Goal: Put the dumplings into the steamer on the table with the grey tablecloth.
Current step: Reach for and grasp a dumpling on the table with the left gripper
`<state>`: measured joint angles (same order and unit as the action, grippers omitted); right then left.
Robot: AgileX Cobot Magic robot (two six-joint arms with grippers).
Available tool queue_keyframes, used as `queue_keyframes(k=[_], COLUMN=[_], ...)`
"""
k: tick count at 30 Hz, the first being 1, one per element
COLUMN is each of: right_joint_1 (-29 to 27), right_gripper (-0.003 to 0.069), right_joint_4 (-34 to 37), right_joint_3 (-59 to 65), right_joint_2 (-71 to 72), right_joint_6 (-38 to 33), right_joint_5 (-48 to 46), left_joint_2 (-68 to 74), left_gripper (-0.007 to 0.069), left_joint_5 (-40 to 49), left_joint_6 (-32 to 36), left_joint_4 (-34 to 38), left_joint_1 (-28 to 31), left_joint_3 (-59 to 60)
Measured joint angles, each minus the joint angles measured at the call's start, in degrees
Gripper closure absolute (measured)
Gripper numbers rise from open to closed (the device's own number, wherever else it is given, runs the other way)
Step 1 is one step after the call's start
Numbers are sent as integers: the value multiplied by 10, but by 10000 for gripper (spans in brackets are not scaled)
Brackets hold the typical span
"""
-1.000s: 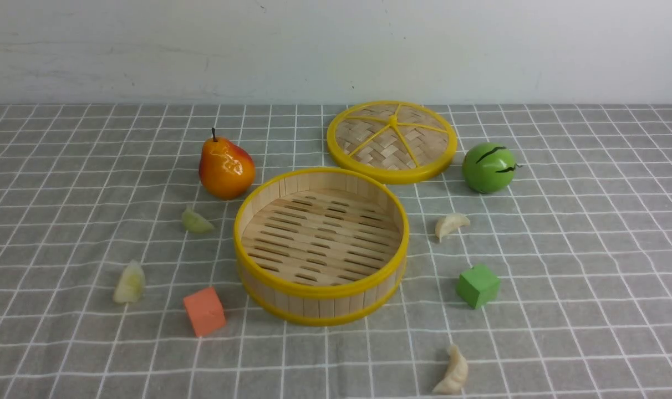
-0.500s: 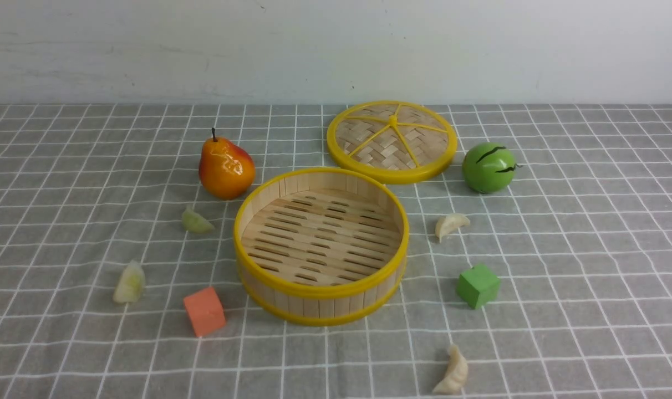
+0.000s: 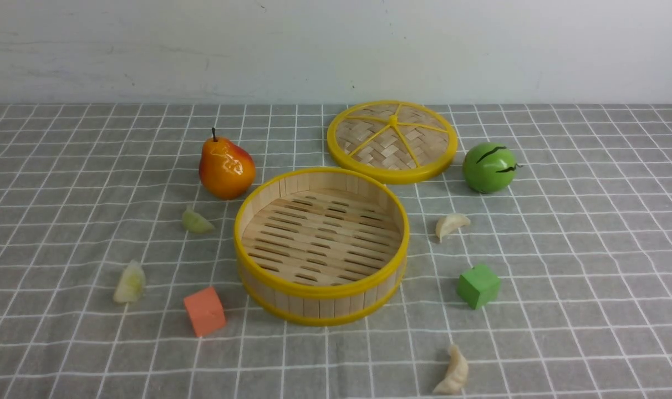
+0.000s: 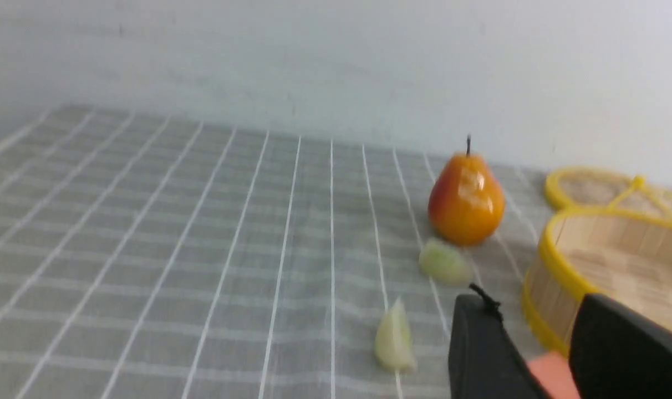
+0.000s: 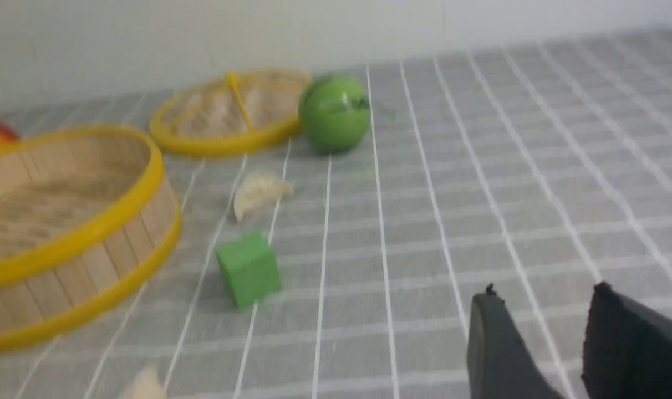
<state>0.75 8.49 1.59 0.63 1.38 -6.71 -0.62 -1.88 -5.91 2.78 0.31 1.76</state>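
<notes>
The steamer (image 3: 321, 245) stands empty in the middle of the grey tablecloth (image 3: 591, 233). Two green dumplings lie to its left: one (image 3: 196, 221) near the pear, one (image 3: 130, 283) nearer me. Two cream-white dumplings lie to its right: one (image 3: 451, 224) beside it, one (image 3: 453, 372) at the front. Neither gripper shows in the front view. In the left wrist view my left gripper (image 4: 530, 310) is open and empty, with the green dumplings (image 4: 394, 339) (image 4: 443, 262) ahead of it. In the right wrist view my right gripper (image 5: 541, 296) is open and empty above bare cloth, away from the cream-white dumpling (image 5: 257, 192).
The woven steamer lid (image 3: 392, 141) lies behind the steamer. A pear (image 3: 225, 167) stands at back left, a green ball (image 3: 488, 167) at back right. An orange cube (image 3: 204, 311) sits front left of the steamer, a green cube (image 3: 478, 285) to its right.
</notes>
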Motion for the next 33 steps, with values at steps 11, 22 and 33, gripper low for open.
queue_keyframes(k=[11, 22, 33], right_joint_1=[0, 0, 25], right_gripper=[419, 656, 670], right_joint_4=[-7, -4, -9], right_joint_3=[0, -128, -334], right_joint_2=[0, -155, -421], right_joint_6=[141, 143, 80], right_joint_5=[307, 329, 22], left_joint_2=[0, 66, 403], left_gripper=[386, 386, 386], left_joint_5=[-408, -392, 88], left_joint_6=[-105, -252, -393], left_joint_4=[0, -14, -200], left_joint_1=[0, 0, 0], left_joint_3=[0, -173, -405])
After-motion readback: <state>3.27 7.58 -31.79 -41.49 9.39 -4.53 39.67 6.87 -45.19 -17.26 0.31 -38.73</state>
